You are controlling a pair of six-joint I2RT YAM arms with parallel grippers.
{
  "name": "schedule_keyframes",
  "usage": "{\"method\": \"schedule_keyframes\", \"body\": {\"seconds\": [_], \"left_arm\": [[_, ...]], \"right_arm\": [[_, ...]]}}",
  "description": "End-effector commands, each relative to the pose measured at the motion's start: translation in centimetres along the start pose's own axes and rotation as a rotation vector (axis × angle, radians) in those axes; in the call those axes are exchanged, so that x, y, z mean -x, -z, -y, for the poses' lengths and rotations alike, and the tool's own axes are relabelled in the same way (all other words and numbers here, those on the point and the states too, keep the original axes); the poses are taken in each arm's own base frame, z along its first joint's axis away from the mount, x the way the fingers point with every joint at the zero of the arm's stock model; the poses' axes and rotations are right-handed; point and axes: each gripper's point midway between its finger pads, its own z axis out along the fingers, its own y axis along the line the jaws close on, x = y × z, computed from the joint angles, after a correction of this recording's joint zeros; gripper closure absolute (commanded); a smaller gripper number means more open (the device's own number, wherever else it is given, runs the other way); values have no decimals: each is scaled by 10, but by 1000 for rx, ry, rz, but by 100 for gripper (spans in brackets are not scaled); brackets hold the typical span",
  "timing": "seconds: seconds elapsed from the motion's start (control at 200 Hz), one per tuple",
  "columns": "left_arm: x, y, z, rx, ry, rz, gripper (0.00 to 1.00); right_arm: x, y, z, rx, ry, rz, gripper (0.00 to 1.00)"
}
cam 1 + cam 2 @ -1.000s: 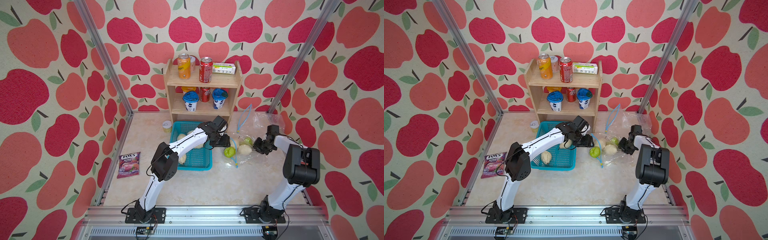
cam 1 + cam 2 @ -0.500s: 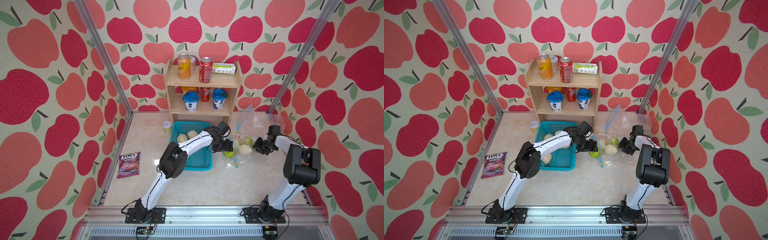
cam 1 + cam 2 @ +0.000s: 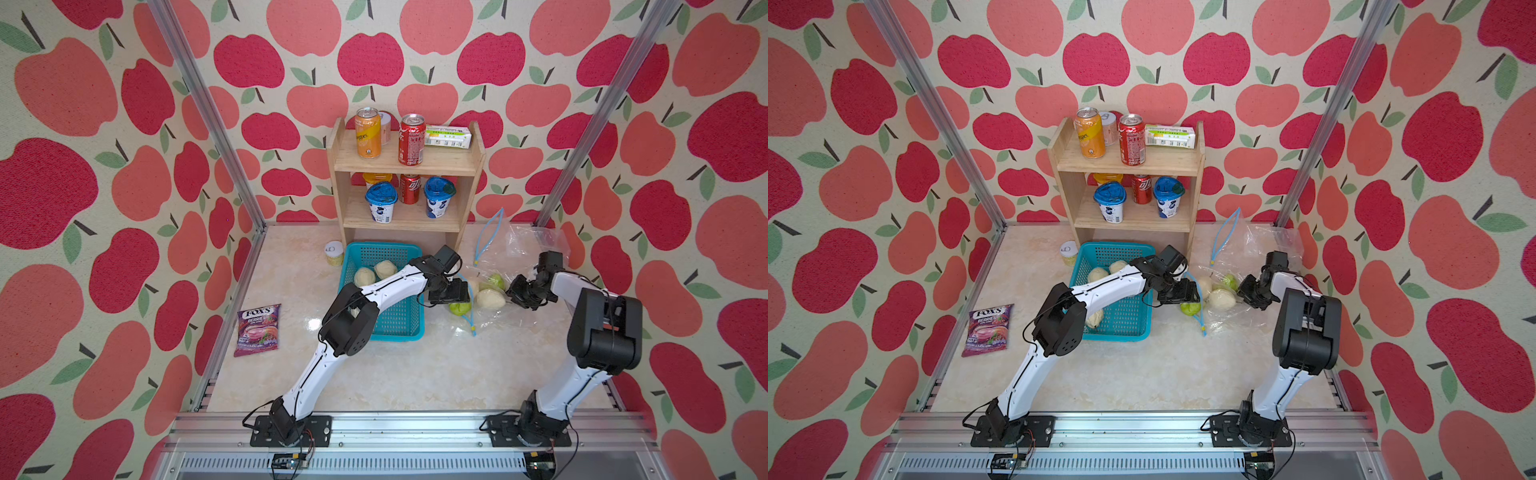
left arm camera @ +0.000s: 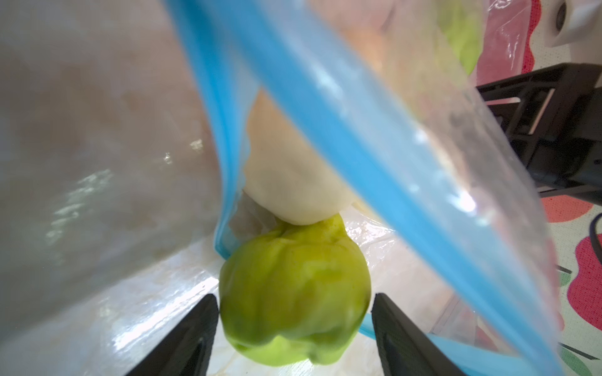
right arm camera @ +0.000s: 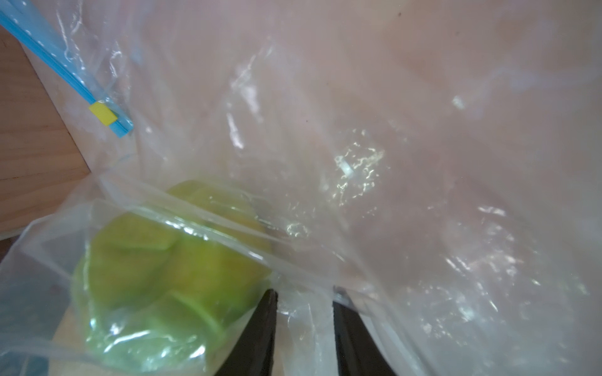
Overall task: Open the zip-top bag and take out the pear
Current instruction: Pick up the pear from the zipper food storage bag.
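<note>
left gripper open wide, straddling green pear at zip-top bag mouth: close gently, pull straight out. right gripper part open at the film, should anchor it.

left hand at green pear by bag

Count on inspection: one wooden shelf, two red cans, one orange can, two blue-lidded cups, one carton, one blue basket holding three pale fruits, one sweets packet, two green pears.
</note>
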Motion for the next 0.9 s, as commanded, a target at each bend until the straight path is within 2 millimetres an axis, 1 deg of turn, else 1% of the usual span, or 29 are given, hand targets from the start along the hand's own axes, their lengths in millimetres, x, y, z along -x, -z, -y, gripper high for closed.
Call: {"method": "schedule_keyframes", "body": {"seconds": [0.0,0.04,0.165,0.245,0.28,0.345,0.415,0.465,0.55,0.62,0.735,0.86,0.896], "left_arm": [[-4,-11,-10,4,15,-5,27],[-5,-13,-10,3,17,-12,26],[-7,-18,-10,7,8,-25,15],[-9,-23,-9,13,-1,-31,13],[-9,-24,-10,14,1,-33,14],[-11,-26,-11,13,3,-39,23],[-10,-23,-13,21,6,-32,33],[-10,-19,-13,23,4,-23,37],[-8,-5,-11,30,-7,1,39],[-9,10,-6,32,-24,17,41],[-11,45,12,14,-67,58,43],[-15,78,23,45,-103,83,44],[-14,89,29,31,-113,104,44]], "right_arm": [[-3,-3,3,10,-34,-14,67],[-3,-3,3,12,-37,-15,68],[-3,-2,3,15,-40,-12,67],[-3,-3,5,13,-43,-13,67],[-3,-3,5,16,-46,-13,67],[-4,-3,6,19,-49,-15,67],[-4,-3,7,23,-52,-15,68],[-4,-5,8,22,-53,-17,68],[-4,-6,10,19,-58,-19,68],[-4,-8,12,15,-62,-24,68],[-5,-13,16,8,-72,-29,69],[-6,-16,18,11,-82,-33,70],[-6,-16,18,11,-84,-33,70]]}}
